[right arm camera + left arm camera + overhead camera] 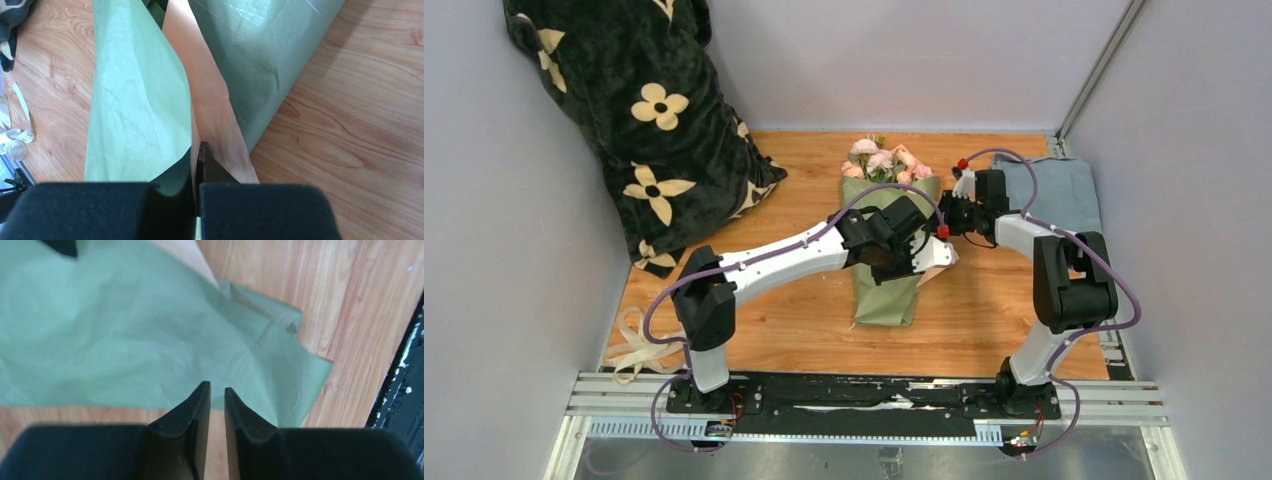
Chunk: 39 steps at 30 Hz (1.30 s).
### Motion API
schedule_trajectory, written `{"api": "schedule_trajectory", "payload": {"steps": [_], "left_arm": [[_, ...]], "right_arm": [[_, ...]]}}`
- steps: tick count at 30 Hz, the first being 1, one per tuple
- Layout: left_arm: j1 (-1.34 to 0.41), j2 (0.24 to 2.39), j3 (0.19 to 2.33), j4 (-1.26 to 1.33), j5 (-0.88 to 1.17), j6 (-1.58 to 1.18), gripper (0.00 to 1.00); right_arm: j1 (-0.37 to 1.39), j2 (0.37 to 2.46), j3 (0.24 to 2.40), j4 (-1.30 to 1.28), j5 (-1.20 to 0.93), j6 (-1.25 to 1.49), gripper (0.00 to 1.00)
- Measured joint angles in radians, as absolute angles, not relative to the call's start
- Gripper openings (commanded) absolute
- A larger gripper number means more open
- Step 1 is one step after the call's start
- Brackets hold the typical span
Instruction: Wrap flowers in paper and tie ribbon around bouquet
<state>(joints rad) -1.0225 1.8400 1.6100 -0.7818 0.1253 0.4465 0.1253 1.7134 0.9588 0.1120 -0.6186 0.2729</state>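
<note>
Nearest us, the cream ribbon [634, 345] lies in loose loops at the left edge of the wooden surface [984, 320]. Mid-surface, our left hand [216, 386] hovers slightly spread over the crinkled green paper [886, 295], while our right hand [201, 146] is pressed together, pinching its peach-lined edge. Beyond, the pink flowers [884, 160] poke from its top, between a plush black blanket [644, 120] and a folded blue-grey cloth [1064, 190].

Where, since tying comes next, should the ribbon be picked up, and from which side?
Probably pinch one loop of the ribbon from straight above with the left gripper: it lies in a loose, flat heap near that arm's base, and the loops are its only graspable edges.
</note>
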Motion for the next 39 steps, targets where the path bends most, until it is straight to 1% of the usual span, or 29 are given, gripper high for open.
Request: {"api": "schedule_trajectory", "payload": {"steps": [1, 3, 12, 16, 21, 24, 32, 36, 39], "left_arm": [[-1.023, 1.827, 1.591, -0.777, 0.107, 0.449, 0.17], [-1.023, 1.817, 1.534, -0.754, 0.072, 0.461, 0.16], [-1.048, 1.932, 1.385, -0.676, 0.050, 0.479, 0.16], [-1.129, 1.932, 1.312, -0.604, 0.006, 0.526, 0.18], [-1.258, 1.914, 1.255, -0.549, -0.114, 0.584, 0.24], [-1.324, 1.893, 1.224, -0.545, -0.126, 0.596, 0.26], [-1.362, 1.888, 1.223, -0.566, -0.120, 0.603, 0.28], [-1.375, 1.885, 1.269, -0.658, -0.066, 0.603, 0.30], [-1.365, 1.854, 1.338, -0.713, -0.002, 0.598, 0.29]], "right_arm": [[0.123, 1.717, 0.960, 0.112, -0.618, 0.273, 0.00], [0.121, 1.723, 0.963, 0.112, -0.618, 0.274, 0.00], [0.119, 1.755, 0.979, 0.120, -0.619, 0.293, 0.00], [0.119, 1.758, 0.979, 0.119, -0.620, 0.295, 0.00], [0.119, 1.758, 0.976, 0.111, -0.628, 0.296, 0.00], [0.119, 1.758, 0.971, 0.110, -0.628, 0.296, 0.00], [0.119, 1.758, 0.969, 0.111, -0.628, 0.296, 0.00], [0.117, 1.758, 0.969, 0.120, -0.625, 0.296, 0.00], [0.117, 1.758, 0.969, 0.120, -0.622, 0.296, 0.00]]}}
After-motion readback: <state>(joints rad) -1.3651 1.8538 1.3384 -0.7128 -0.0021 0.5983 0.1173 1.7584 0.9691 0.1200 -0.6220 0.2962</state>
